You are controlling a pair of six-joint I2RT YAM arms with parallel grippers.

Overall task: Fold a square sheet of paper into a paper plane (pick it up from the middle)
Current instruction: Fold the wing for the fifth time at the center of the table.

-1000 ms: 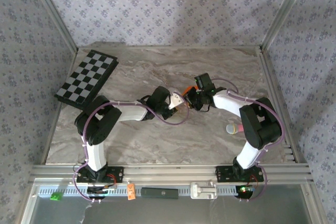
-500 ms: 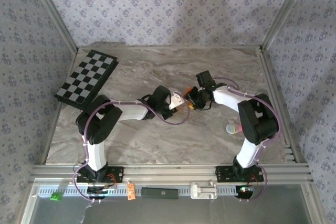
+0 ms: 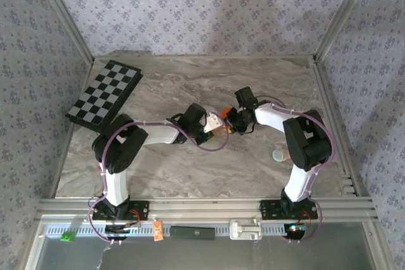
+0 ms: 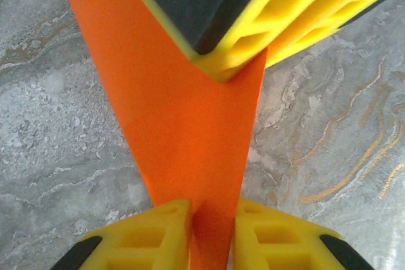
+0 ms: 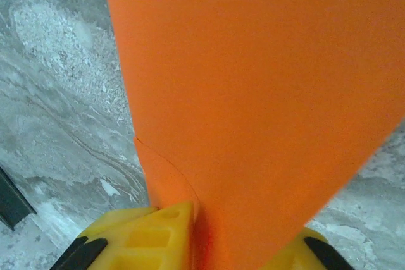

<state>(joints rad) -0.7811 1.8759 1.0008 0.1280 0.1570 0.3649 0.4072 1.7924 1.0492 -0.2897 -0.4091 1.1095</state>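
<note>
The square sheet of paper (image 4: 190, 124), bright orange, is creased into a narrow pointed wedge and held just above the marble table between both grippers. My left gripper (image 4: 212, 213) is shut on its narrow end, yellow fingers (image 4: 152, 232) on either side. The right gripper's yellow and black fingers (image 4: 278, 4) clamp the wide end. In the right wrist view the paper (image 5: 253, 80) spreads wide, a folded edge showing at its lower left, and my right gripper (image 5: 212, 222) is shut on it. From above, the left gripper (image 3: 216, 124) and right gripper (image 3: 231, 120) meet at mid-table, a sliver of paper (image 3: 224, 128) between them.
A black-and-white checkerboard (image 3: 104, 93) lies at the far left corner. A small pastel ball-like object (image 3: 278, 155) sits beside the right arm's elbow. Aluminium posts and patterned walls close in the table (image 3: 190, 175) on three sides.
The right gripper has moved down a little and closed on the paper. The right arm's elbow swung slightly left. The left arm has barely moved.
</note>
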